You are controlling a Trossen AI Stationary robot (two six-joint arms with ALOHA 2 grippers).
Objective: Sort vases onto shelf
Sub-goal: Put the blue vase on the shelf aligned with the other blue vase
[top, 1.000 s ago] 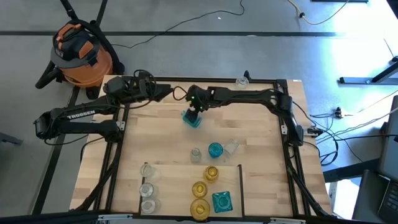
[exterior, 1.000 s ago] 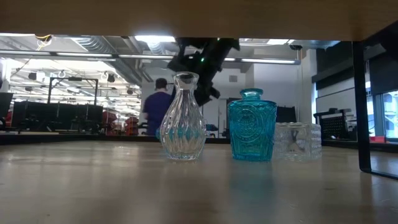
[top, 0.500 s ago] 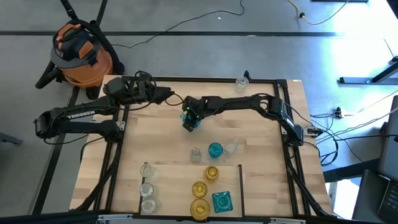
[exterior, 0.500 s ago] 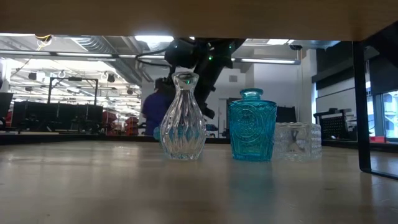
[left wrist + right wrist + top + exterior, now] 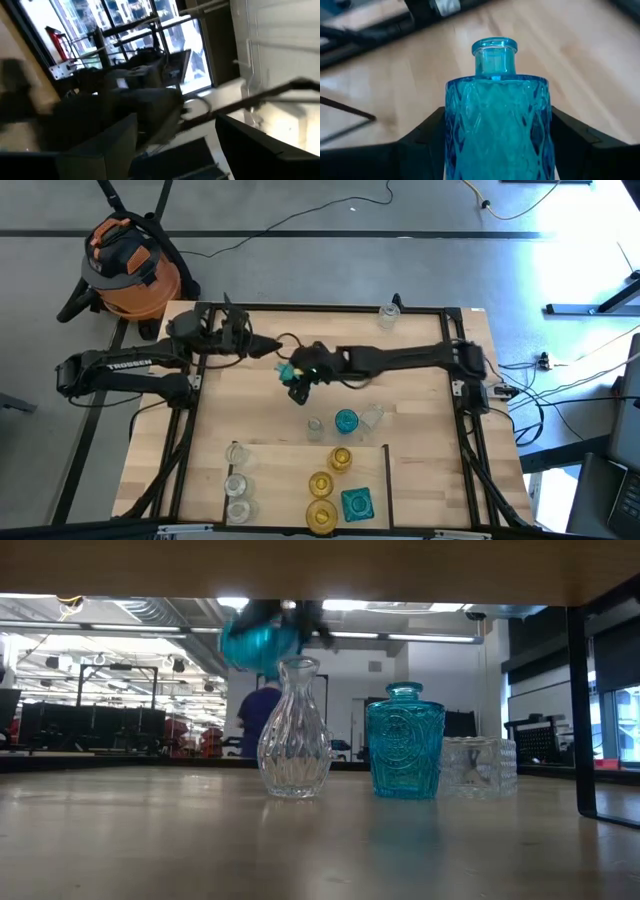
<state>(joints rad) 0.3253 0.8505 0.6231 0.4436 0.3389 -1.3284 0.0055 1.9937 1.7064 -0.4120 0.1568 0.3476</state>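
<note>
My right gripper [image 5: 296, 375] hangs over the table's middle, shut on a teal-blue glass vase [image 5: 497, 125]. That vase shows as a teal blur [image 5: 260, 640] high in the low view. My left gripper [image 5: 258, 343] hovers open just left of it, holding nothing. A clear vase and a round teal vase stand on their bases mid-table, and a clear square vase lies on its side there. On the shelf [image 5: 280, 480] at the near edge stand clear vases [image 5: 236, 483], amber vases [image 5: 321, 483] and a square teal vase [image 5: 357, 503]. My right gripper pinches the teal vase's patterned body [image 5: 451, 135] between its two fingers [image 5: 427, 137], one on each opposite side, below the neck [image 5: 494, 57]. The fingers slant downward from the table's right side. The vase is lifted clear of the table and tilted.
Black frame rails [image 5: 330, 308] run round the table. One clear vase [image 5: 389, 311] stands by the far rail. Thin dark lines mark the shelf's left and right ends. An orange vacuum [image 5: 130, 265] stands on the floor beyond the far left corner. A person [image 5: 262, 710] shows in the room behind.
My right gripper has raised the teal vase off the table and carried it a little toward the table's left; the vase now hangs tilted, high in the low view. My left gripper has swung slightly toward the near edge.
</note>
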